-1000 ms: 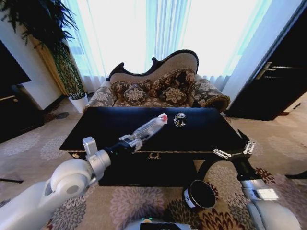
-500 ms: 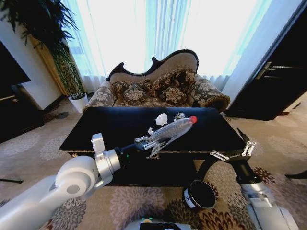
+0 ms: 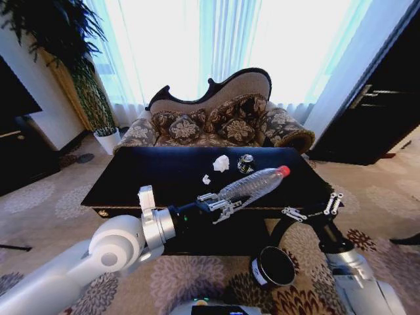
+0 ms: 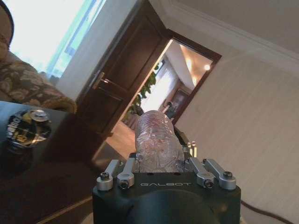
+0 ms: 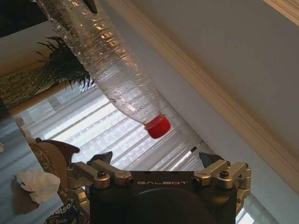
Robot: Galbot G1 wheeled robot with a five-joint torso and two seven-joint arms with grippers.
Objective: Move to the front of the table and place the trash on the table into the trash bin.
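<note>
your left gripper is clenched on a clear plastic bottle with a red cap, held above the table's front edge. your right gripper hangs open off the table's front right corner, above the trash bin. a can, paper wad and scrap lie on the table.

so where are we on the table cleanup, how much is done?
Done: the robot is parked at the table front. In hand: the left gripper holds a clear red-capped bottle above the table's front right edge, not yet over the trash bin. The right gripper waits open above the bin. Left: the can, the paper wad and a small scrap on the table.
</note>
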